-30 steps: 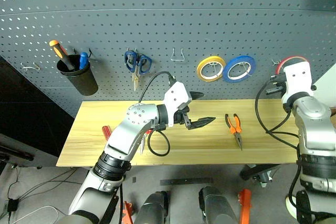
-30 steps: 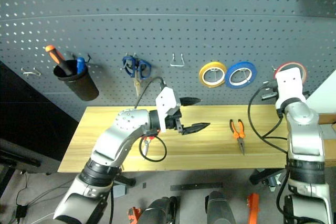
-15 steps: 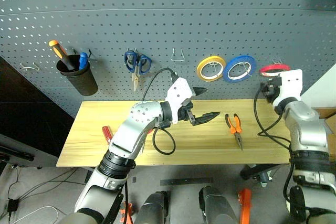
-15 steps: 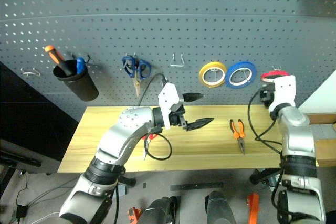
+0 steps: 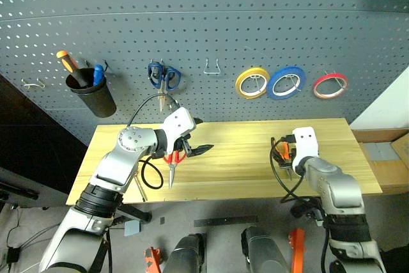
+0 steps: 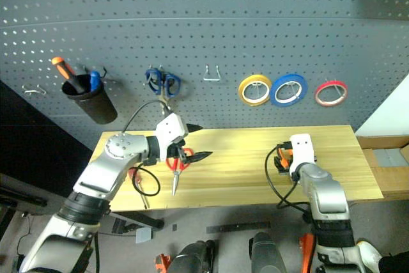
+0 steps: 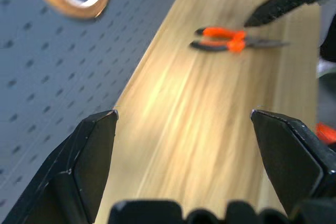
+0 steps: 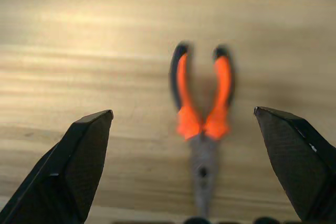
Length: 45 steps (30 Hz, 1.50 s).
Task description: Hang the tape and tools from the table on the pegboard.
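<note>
The red tape (image 5: 330,85) hangs on the pegboard (image 5: 204,23), right of the blue roll. The orange-and-black pliers (image 8: 203,108) lie on the table (image 5: 243,171). My right gripper (image 8: 182,111) is open just above them, one finger on each side of the handles. The red-handled scissors (image 6: 177,161) lie at the table's left. My left gripper (image 5: 198,135) hovers open over them, empty. The red-handled screwdriver (image 6: 142,193) lies by the front left edge, partly hidden by my left arm.
On the pegboard hang a black cup (image 5: 89,91) with an orange-handled screwdriver, blue scissors (image 5: 163,76), an empty hook (image 5: 211,67), a yellow roll (image 5: 252,82) and a blue roll (image 5: 285,82). A cardboard box (image 5: 390,158) stands right of the table.
My right gripper let go of the red tape, which now hangs on its hook. That gripper came down over the pliers and opened. My left gripper moved left, over the scissors. The camera shifted.
</note>
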Tool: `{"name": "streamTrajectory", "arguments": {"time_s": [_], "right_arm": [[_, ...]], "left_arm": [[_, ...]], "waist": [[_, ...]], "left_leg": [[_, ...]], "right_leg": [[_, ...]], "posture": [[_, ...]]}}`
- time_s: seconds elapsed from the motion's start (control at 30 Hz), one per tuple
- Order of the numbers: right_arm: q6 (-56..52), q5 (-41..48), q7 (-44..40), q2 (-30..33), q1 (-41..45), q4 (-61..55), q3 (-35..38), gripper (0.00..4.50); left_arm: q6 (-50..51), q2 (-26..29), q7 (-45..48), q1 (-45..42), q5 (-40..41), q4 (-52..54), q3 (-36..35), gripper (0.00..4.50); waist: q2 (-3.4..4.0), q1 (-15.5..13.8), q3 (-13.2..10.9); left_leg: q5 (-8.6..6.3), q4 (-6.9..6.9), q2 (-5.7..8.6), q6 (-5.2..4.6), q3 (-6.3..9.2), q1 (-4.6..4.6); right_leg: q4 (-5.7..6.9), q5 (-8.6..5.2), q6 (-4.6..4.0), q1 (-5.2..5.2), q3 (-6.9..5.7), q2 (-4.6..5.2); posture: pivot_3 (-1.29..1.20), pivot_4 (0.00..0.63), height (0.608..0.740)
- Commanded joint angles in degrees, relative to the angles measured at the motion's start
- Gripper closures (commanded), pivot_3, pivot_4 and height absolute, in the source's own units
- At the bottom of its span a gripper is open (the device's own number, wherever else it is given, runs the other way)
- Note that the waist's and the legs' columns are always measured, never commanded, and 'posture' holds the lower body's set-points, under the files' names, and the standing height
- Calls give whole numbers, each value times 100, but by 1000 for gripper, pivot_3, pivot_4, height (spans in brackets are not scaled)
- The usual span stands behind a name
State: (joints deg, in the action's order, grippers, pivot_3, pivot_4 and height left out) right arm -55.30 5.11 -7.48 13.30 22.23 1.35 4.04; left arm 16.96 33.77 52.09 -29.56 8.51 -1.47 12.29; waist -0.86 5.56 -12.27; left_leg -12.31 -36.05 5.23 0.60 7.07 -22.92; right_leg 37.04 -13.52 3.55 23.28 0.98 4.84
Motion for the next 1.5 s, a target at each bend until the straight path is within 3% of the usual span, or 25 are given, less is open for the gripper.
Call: {"name": "streamTrajectory", "arguments": {"time_s": [0.03, 0.37, 0.7, 1.1, 1.23, 1.43, 1.5], "right_arm": [[369, -150, 172, 30, 456, 848, 56, 16], [1374, -314, 225, 215, 1452, 3254, 43, 16], [1679, -95, 95, 247, 1943, 4713, 316, 16], [2051, -347, -89, 336, 2376, 5749, 81, 16], [2133, -465, -103, 287, 2377, 5701, -99, 801], [2157, -474, 117, 127, 2295, 5467, -98, 2637], [2143, -445, 171, 103, 2250, 5281, -70, 2657]], "left_arm": [[-47, -1, 74, -70, 66, 167, -141, 134], [85, -74, 34, 66, 56, 375, -131, 134], [160, -105, -15, 105, 51, 445, -143, 134], [198, -144, -38, 94, 58, 458, -164, 134], [198, -140, -54, 124, 57, 457, -176, 134], [328, -46, -93, 337, 109, 587, -320, 134], [354, -6, -148, 432, 95, 625, -411, 134]], "waist": [[0, -5, 0], [0, 9, 0], [-1, 52, 1], [-3, 92, 2], [-3, 94, 3], [-4, 96, 4], [-4, 96, 3]], "left_leg": [[0, 2, 1, 0, -1, 0], [-2, 15, 3, 0, -3, -3], [-1, 5, 1, -1, -5, -1], [-1, 2, 1, 0, -6, 0], [-1, 2, 1, 0, -5, 1], [-1, 2, 1, 0, -4, 1], [0, 1, 1, 0, -3, 1]], "right_leg": [[-1, 6, -10, 0, 0, 1], [0, 7, -10, 6, 2, 1], [6, 7, -10, 3, 2, -1], [8, 9, -9, 1, 3, -2], [8, 9, -8, 0, 2, -2], [9, 9, -8, 0, 3, -2], [8, 9, -8, -1, 3, -2]], "posture": [[-188, 198, 740], [-161, 194, 740], [-155, 191, 740], [-152, 190, 740], [-155, 187, 740], [-153, 186, 740], [-152, 185, 740]]}}
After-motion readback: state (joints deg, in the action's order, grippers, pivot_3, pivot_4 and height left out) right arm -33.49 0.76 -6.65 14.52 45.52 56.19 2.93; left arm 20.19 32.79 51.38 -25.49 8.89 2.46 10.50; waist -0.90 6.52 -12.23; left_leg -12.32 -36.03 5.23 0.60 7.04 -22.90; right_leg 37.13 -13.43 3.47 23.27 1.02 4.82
